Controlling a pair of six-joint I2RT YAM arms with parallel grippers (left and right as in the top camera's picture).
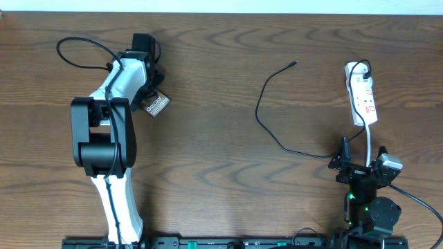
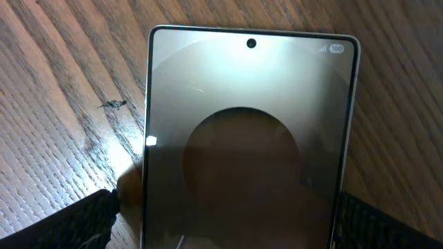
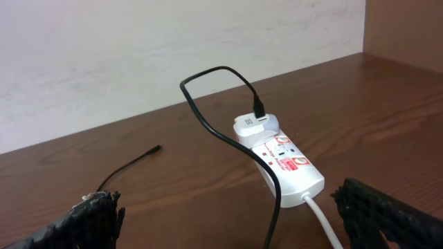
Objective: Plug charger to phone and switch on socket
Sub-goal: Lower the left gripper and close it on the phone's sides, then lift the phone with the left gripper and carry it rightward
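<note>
The phone (image 1: 156, 104) lies on the wood table at the upper left, "Galaxy" lettering up. In the left wrist view it (image 2: 249, 138) fills the frame, silver-grey with a brownish oval. My left gripper (image 2: 221, 228) is open and straddles its middle; the right finger is at its edge, the left finger stands a little off it. The white socket strip (image 1: 363, 97) (image 3: 287, 162) lies at the far right. The black charger cable (image 1: 266, 124) (image 3: 208, 117) runs from an adapter on the strip, its tip (image 1: 295, 63) (image 3: 158, 147) free on the table. My right gripper (image 1: 361, 166) (image 3: 235, 228) is open and empty, just short of the strip.
The strip's white cord (image 1: 371, 142) (image 3: 322, 214) runs back between my right fingers toward the right arm's base. A pale wall (image 3: 173, 48) stands beyond the table's far edge. A thin black arm cable (image 1: 83, 48) loops near the left arm.
</note>
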